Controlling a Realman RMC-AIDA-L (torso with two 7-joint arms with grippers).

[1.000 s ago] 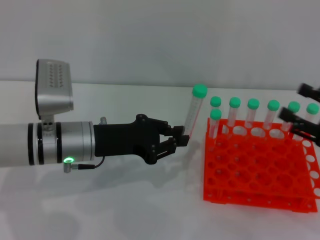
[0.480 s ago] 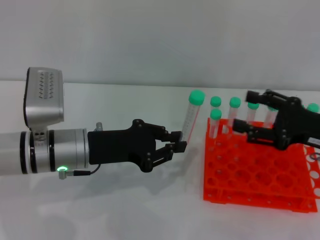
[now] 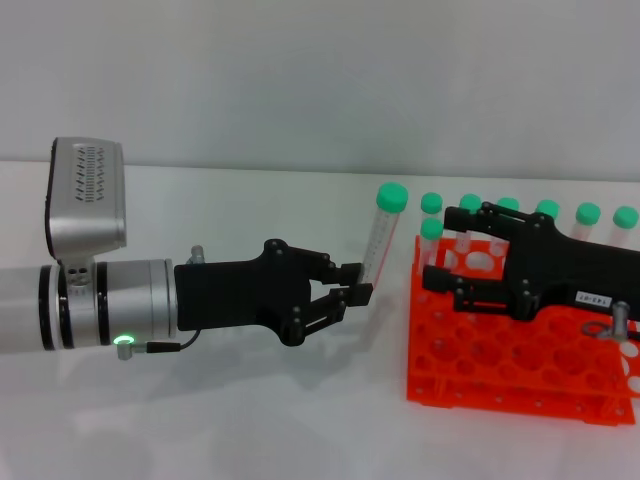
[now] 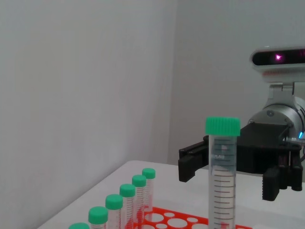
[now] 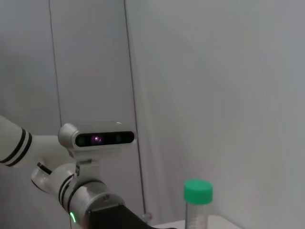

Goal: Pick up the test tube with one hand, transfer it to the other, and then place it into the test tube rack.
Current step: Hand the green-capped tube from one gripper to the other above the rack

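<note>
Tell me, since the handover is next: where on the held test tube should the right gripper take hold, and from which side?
Probably the clear middle shaft well below the green cap of the test tube, approached from the rack side. The left gripper pinches its lower end, and the tube stands nearly upright, so the upper part is free. The right gripper, open, already faces it above the rack.

I am seeing two end effectors, left (image 3: 352, 288) and right (image 3: 442, 252); one orange rack (image 3: 520, 362); one held tube (image 3: 381, 238); seven racked tubes (image 3: 431, 238).
</note>
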